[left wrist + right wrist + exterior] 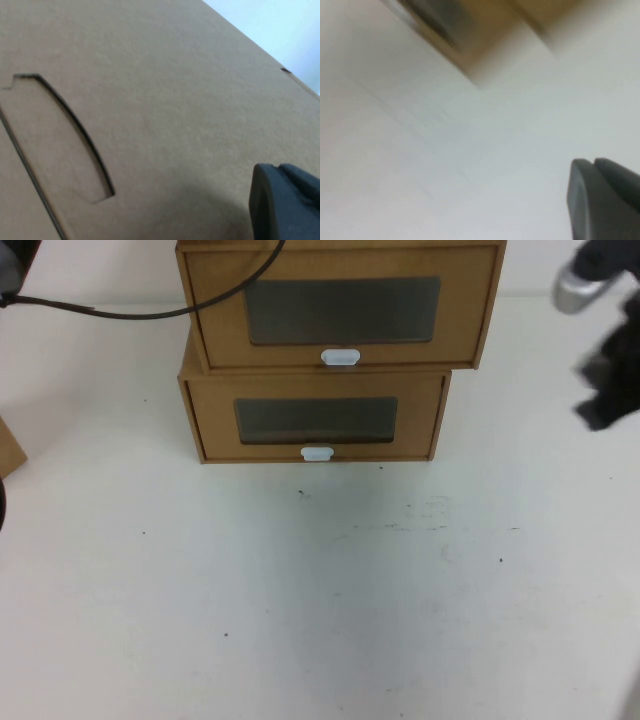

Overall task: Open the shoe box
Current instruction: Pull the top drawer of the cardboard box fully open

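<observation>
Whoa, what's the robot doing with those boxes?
The robot is meant to open a shoe box, but it hasn't started yet. The top box sits on the bottom box at the back of the white table, and both are closed. The right end effector is shut and empty. It hangs over the table to the right of the boxes, not touching them. The left end effector is close to a brown cardboard surface with a curved cut in it.
</observation>
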Controlling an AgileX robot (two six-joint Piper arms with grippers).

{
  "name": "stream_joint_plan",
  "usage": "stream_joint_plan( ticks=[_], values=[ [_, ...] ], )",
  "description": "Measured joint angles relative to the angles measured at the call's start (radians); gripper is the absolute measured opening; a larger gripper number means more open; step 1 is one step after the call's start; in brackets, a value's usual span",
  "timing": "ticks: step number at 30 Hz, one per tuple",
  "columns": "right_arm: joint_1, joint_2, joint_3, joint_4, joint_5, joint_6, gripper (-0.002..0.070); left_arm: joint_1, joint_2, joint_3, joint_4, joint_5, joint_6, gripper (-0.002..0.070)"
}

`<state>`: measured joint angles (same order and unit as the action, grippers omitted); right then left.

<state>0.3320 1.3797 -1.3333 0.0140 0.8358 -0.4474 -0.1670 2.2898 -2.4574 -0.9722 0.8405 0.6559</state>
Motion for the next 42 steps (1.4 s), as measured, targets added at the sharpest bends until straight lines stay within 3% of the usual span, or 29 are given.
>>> stream_joint_plan(
  ticks=[4, 8, 15, 23, 27, 31, 38, 42],
  values=[
    [0.002, 0.0, -0.009, -0.38, 0.145, 0.43, -0.0018, 0.0, 0.0, 0.0, 0.0, 0.001, 0.0, -0.0006],
    [0.002, -0.039, 0.052, -0.48, 0.074, 0.79, -0.0018, 0.001, 0.0, 0.0, -0.004, 0.002, 0.0, -0.0006],
    [-0.072, -0.192, 0.383, -0.559, -0.423, 1.47, -0.0018, 0.001, 0.0, 0.0, -0.004, 0.005, 0.0, -0.0006],
    [-0.314, -0.143, 0.71, -0.563, -1.388, 2.083, -0.0018, 0.001, 0.0, 0.0, -0.006, 0.005, 0.0, -0.0006],
    [-0.283, 0.026, 0.742, -0.568, -1.723, 2.167, -0.0018, 0.001, 0.0, 0.0, -0.006, 0.005, 0.0, -0.0006],
    [-0.145, 0.159, 0.743, -0.517, -1.865, 2.135, -0.0018, 0.001, 0.0, 0.0, -0.006, 0.005, 0.0, -0.0006],
    [0.095, 0.278, 0.743, -0.399, -1.899, 1.847, -0.0018, 0.001, 0.0, 0.0, -0.006, 0.005, 0.0, -0.0006],
    [0.137, 0.295, 0.743, -0.355, -1.962, 1.667, -0.0018, 0.001, 0.0, 0.0, -0.006, 0.007, 0.006, -0.0006]
  ],
)
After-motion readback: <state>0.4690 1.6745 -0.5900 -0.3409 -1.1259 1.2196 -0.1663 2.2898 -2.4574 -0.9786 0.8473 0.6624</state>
